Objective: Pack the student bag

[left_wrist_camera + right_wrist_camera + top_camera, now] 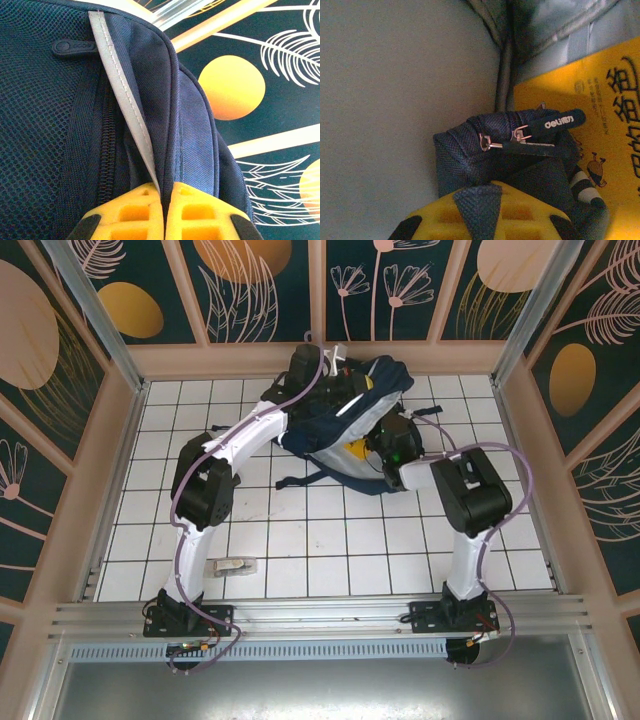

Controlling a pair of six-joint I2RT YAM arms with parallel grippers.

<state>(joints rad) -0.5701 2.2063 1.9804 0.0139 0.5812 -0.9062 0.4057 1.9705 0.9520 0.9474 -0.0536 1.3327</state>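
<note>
clamping the large navy-blue fabric student bag [385, 375], left end effector [163, 200] pinches its grey reflective stripe [125, 100]; right end effector [479, 200] pinches a navy zipped pencil case inside the bag.

Both the left arm [250, 440] and right arm [462, 565] show white shells, chunky black joints, lilac cables [178, 540] rising from six-o'clock bases [185, 618], and yellow grid-moulded fingers [132, 215].

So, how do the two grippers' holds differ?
The left gripper pinches a grey reflective stripe on the student bag's outside; the right gripper pinches a pencil case's navy fabric beside the zipper pulls. The left one reaches the bag's far end, the right one its near side by a yellow book. Only the left is shut on the bag.
</note>
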